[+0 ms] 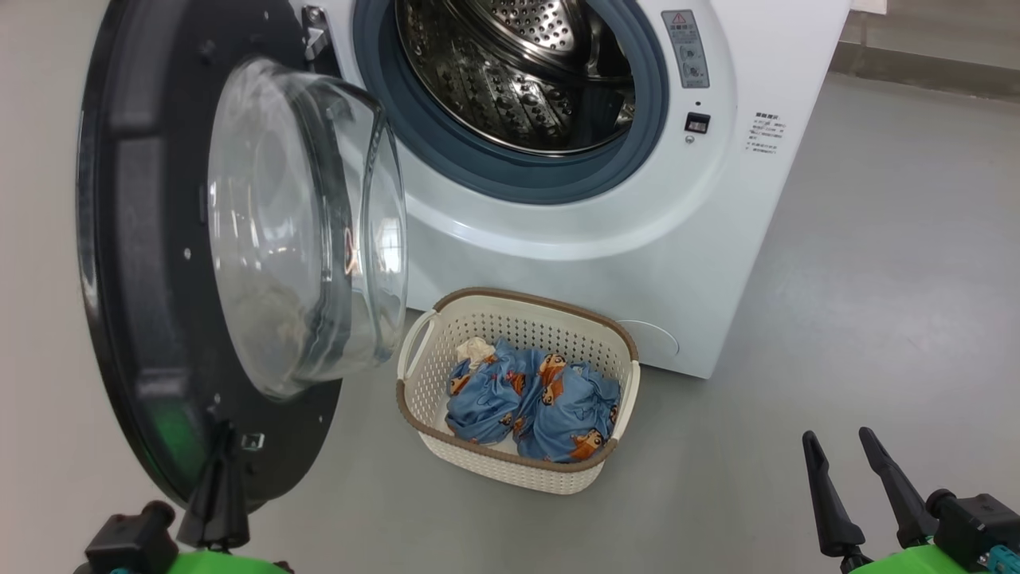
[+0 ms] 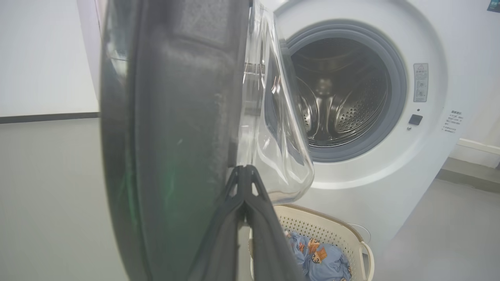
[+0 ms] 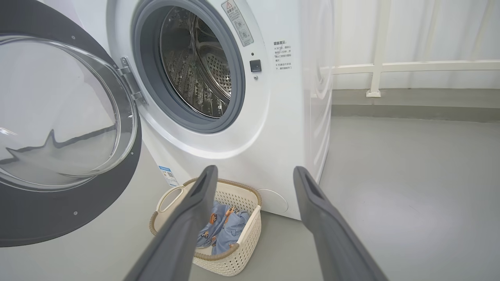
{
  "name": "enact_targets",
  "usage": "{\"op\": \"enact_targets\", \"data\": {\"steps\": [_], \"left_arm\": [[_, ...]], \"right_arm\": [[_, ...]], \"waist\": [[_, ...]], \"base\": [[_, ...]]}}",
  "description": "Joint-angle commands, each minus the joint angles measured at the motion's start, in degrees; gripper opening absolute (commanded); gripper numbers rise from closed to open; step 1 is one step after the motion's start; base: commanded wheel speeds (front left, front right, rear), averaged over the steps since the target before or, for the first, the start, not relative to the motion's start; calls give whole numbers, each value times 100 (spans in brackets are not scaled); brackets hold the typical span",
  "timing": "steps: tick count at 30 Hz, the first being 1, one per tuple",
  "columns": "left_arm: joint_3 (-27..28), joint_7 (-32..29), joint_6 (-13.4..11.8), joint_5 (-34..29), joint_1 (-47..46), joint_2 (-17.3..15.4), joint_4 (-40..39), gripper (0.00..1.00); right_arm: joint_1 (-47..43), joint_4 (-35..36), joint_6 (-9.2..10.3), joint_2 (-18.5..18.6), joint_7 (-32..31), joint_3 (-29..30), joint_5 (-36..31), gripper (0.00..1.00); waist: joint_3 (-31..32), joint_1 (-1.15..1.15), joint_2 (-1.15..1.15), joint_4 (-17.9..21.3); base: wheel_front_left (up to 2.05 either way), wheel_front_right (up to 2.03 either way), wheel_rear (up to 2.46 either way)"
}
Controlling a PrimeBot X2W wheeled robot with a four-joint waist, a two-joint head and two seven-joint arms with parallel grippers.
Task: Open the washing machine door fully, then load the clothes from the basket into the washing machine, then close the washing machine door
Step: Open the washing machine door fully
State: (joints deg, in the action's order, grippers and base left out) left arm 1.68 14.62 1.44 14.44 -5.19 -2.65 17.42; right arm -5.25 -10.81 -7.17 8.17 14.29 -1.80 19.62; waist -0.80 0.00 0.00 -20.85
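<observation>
While the washing machine door (image 1: 135, 239) stands swung out to the robot's left on its hinge (image 1: 315, 36), its flat face is upright and nearly edge-on to the left arm, its hinged side at the washing machine (image 1: 606, 239) and its free side nearest the robot, and the clear glass bowl (image 1: 303, 231) bulges to the right, toward the basket (image 1: 534, 297). The left gripper (image 1: 223, 446) has its two dark fingers (image 1: 215, 494) pressed together on nothing, the tip at the door's lower black rim; whether it touches cannot be told. The right gripper (image 1: 837, 437) hangs low on the right with fingers spread apart and empty, well apart from the basket. The basket sits on the grey floor (image 1: 797, 359) just before the machine, below the open drum (image 1: 518, 72), mouth up, its long axis running left to right along the machine's front, a handle at each end. Inside lie the clothes (image 1: 526, 399), blue bundles printed with orange figures, with a small cream cloth (image 1: 476, 349) at the back left. The door likely feels heavy and stiff, with a glossy, slippery rim; a push belongs on the rim, not the glass. The clothes look soft, light and floppy, best pinched at a raised fold on top of the heap; the light basket may slide or lift with them.
</observation>
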Motion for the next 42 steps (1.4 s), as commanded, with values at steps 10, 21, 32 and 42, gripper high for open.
{"op": "enact_targets", "data": {"steps": [10,21,32,42], "left_arm": [[522,38,-116,1,-149,-327,-64,0],[935,38,-248,49,-416,-518,82,0],[1356,38,-320,48,-757,-732,267,0],[1686,38,-257,6,-1078,-944,530,0]], "right_arm": [[81,153,-32,91,71,-174,-46,100],[177,164,-32,151,71,-186,-42,100],[250,188,-32,224,71,-161,-51,100],[336,210,-32,311,71,-150,-64,100]], "waist": [[-85,0,0,-36],[-304,0,0,9],[-482,0,0,14],[-625,0,0,-23]], "base": [[0,0,0],[0,0,0],[0,0,0],[0,0,0]]}}
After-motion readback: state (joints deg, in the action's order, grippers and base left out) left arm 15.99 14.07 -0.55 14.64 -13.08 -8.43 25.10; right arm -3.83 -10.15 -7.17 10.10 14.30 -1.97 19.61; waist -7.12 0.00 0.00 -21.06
